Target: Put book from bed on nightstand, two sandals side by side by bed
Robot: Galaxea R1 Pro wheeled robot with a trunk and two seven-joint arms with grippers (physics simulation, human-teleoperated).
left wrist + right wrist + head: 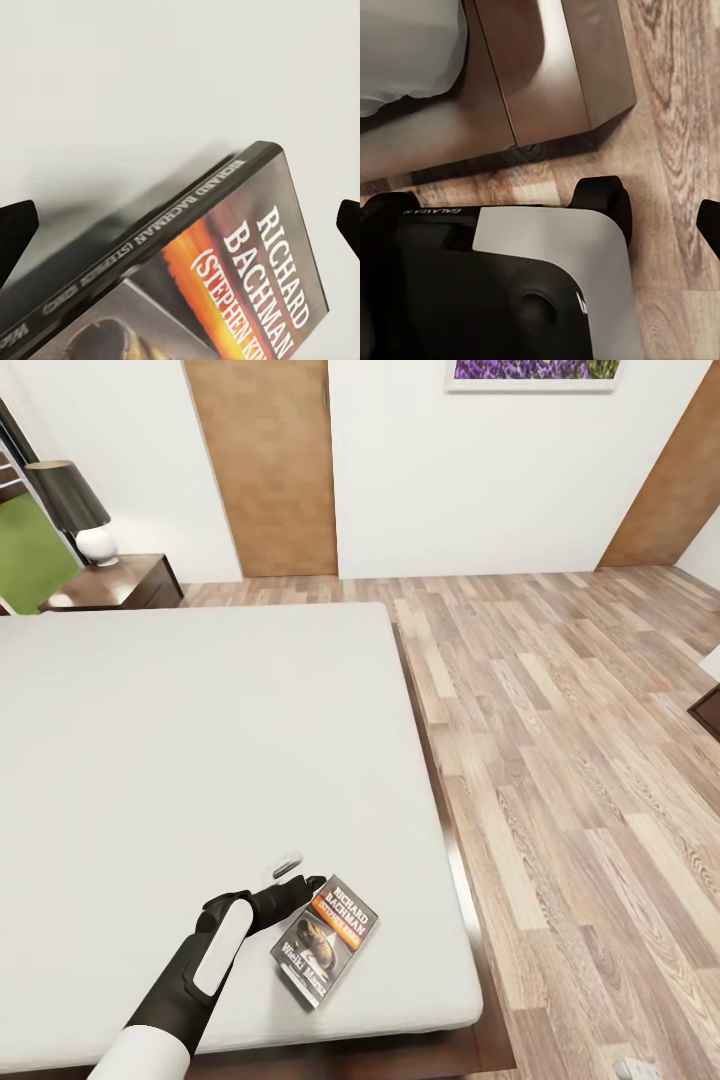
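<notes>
We see the bedroom's wood-plank floor (pixel 560 760) stretching to the white walls, and the bed (pixel 200 780) taking up most of the head view, its pale mattress bare apart from one item. None of the task looks finished to us: the book (pixel 325 942) lies flat on the mattress near the corner closest to the robot, not on a nightstand. The nightstand (pixel 120 582), carrying a lamp (pixel 80 510), stands well apart from it beyond the far end of the bed. Our left pincer (pixel 300 878) sits just beside the book's top edge; in the left wrist view its two dark fingertips (pixel 16 229) stand wide apart on either side of the book's spine (pixel 150 247), released and gripping nothing, so we judge the grasp has not yet been made. The carry to the nightstand and both sandals are left to do.

No blue sandals appear on the visible floor. The right wrist view looks down at the bed frame (pixel 547 67) and the robot's own base (pixel 510 285); one dark fingertip (pixel 711 221) is cut off at the edge, so we cannot tell how the right pincer stands.
</notes>
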